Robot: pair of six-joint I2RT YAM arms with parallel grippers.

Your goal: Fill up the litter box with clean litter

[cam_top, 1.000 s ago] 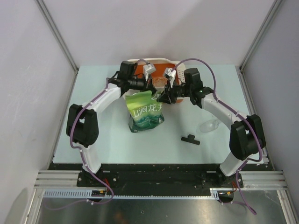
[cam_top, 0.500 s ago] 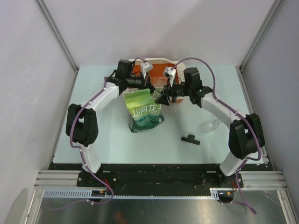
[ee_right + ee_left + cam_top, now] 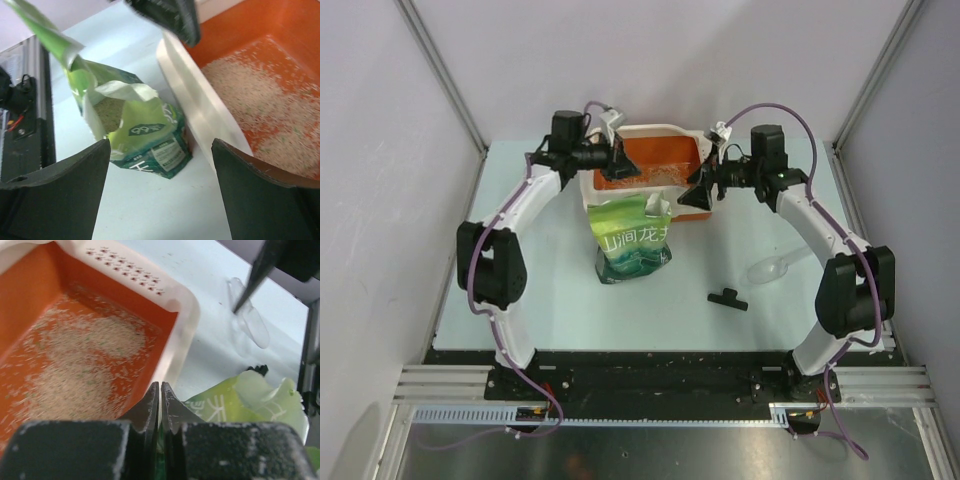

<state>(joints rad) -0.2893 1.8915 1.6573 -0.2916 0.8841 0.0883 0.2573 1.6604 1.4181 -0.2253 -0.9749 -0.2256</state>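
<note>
The litter box lies at the table's far middle, orange inside with a cream rim. Pale clean litter thinly covers its floor. In front of it a green pouch stands by itself on the table, with its torn mouth open. My left gripper hovers over the box, shut to a hairline slit with nothing gripped. Over the box's near right corner, my right gripper stands wide open and empty.
A clear plastic spoon lies on the table to the right of the pouch. A small black clip lies in front of it. Side walls close in the table on the left and right.
Both grippers have drawn apart from the pouch's top, the left toward the back left, the right toward the right. The right gripper has opened wide. The pouch now stands unheld.
</note>
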